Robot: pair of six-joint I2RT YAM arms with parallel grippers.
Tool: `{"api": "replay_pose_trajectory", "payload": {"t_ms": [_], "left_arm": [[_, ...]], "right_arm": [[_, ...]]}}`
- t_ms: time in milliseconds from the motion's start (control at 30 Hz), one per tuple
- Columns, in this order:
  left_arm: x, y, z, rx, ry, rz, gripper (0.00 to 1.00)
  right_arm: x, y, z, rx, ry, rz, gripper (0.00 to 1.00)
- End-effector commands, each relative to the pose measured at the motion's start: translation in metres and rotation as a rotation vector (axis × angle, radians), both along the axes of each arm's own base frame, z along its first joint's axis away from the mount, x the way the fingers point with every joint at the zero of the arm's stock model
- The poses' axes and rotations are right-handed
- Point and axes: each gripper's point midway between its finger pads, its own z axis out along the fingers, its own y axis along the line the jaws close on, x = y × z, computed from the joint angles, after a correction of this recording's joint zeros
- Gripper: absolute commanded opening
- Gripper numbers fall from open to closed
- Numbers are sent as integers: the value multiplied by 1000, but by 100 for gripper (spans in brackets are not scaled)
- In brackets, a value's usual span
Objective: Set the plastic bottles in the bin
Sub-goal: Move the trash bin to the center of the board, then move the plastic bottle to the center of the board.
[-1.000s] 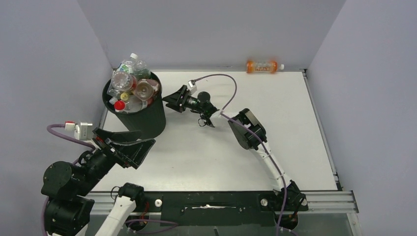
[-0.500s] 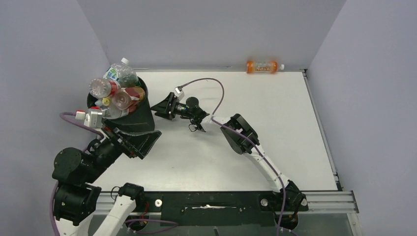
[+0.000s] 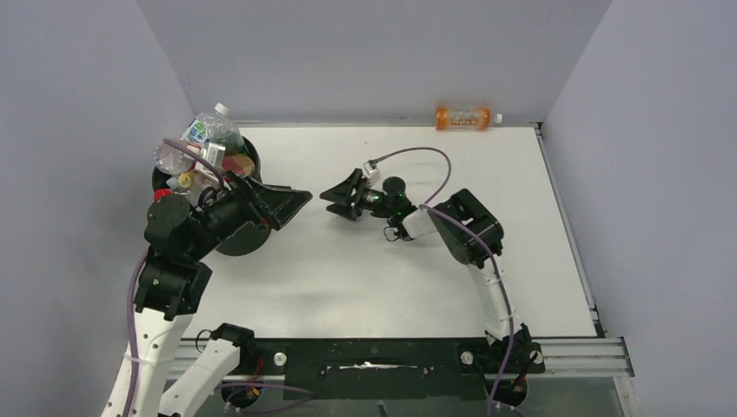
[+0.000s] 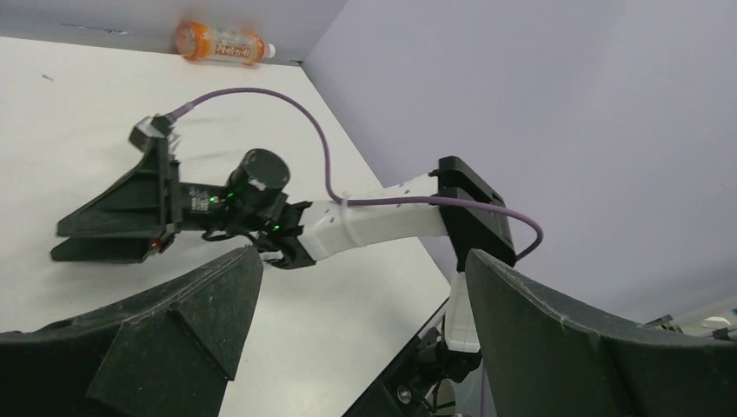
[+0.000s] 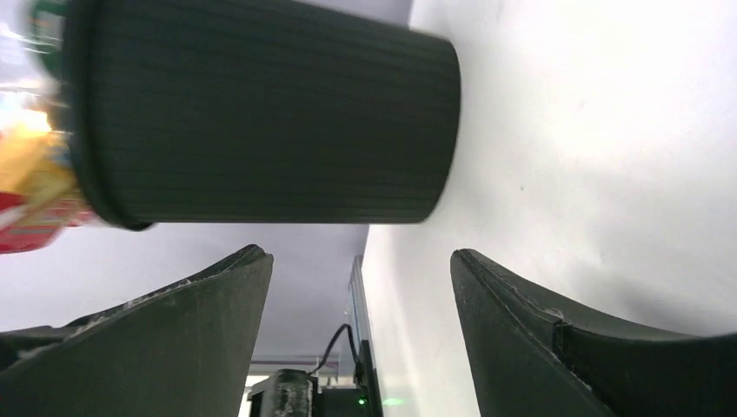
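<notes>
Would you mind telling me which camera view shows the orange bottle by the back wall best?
The top external view: the orange bottle lies whole and sharp on its side, unobstructed. The left wrist view shows it smaller and blurred near its top edge. The right wrist view misses it, facing the bin instead.

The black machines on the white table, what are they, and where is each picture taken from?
They are two robot arms bolted to the near edge of a white table. Each ends in a two-fingered pincer. The wide picture looks down from above and behind; the other two come from wrist cameras, so each shows its own black fingers. A black bin stuffed with plastic bottles is at the left. One orange bottle lies at the far edge. The left pincer and the right pincer are both open and hold nothing.
</notes>
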Motion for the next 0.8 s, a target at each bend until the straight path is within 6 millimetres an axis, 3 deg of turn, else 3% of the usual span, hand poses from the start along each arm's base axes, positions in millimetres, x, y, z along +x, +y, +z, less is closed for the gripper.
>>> {"api": "replay_pose_trajectory", "payload": {"t_ms": [0, 167, 267, 367, 467, 533, 767], "left_arm": [[7, -12, 39, -68, -132, -62, 88], [23, -27, 53, -54, -148, -68, 88], [30, -54, 63, 3, -163, -67, 88], [35, -97, 57, 97, -165, -62, 88], [46, -144, 37, 178, -149, -72, 88], [59, -162, 26, 188, -139, -69, 88], [122, -224, -28, 253, -98, -45, 88]], "right_arm": [[9, -49, 99, 114, -263, -46, 78], [18, -94, 109, 85, -275, -94, 79], [24, -116, 108, 72, -271, -129, 79], [28, -137, 107, 55, -271, -155, 79], [32, -168, 104, 24, -268, -200, 79], [38, -197, 98, 0, -244, -249, 79], [74, -323, 67, -211, -156, -497, 81]]}}
